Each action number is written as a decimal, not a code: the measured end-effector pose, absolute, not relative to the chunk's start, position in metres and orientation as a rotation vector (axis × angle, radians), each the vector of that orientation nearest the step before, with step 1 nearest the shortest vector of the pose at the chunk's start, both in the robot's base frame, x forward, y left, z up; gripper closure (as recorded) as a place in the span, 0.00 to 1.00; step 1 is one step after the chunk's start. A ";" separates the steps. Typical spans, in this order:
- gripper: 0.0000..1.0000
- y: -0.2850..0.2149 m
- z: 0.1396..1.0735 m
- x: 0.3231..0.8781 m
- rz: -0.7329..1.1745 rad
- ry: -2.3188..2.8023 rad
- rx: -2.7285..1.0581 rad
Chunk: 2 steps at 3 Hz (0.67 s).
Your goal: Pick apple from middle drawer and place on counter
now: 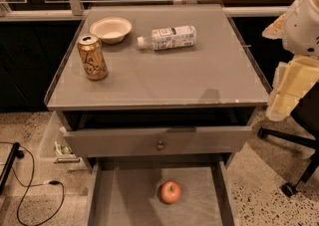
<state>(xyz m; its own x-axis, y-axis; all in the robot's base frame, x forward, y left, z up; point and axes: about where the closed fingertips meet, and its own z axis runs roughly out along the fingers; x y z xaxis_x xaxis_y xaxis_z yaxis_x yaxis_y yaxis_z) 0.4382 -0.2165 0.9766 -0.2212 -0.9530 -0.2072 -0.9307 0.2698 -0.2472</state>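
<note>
My tool hangs out at the 3 o'clock edge of the view, off the right side of the cabinet and level with the worktop's front corner. It is well apart from everything I need. I cannot tell whether it is set wide or narrow, but nothing appears to be in it.

The apple sits down at 6 o'clock on the flat floor of the middle drawer, which is pulled out. It is a little right of the floor's centre, stem end up, and touches neither side wall. The upper drawer with its small knob juts out just behind it at 12 o'clock, so I judge that a straight descent from above has room.

I expect the apple to be firm, fairly light and smooth-skinned. Being round, it will want to roll or squirt out of an off-centre pinch. I would close across its widest girth from above, straddling the stem, with enough pressure to hold without bruising.

On the worktop, a can stands at 10 o'clock, a bowl at 11 and a bottle lies at 12. The stretch toward 4 o'clock looks the easiest place to set the apple down.
</note>
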 end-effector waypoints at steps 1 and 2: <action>0.00 -0.217 0.977 0.438 -0.100 2.231 -1.724; 0.00 -0.217 0.971 0.435 -0.095 2.230 -1.730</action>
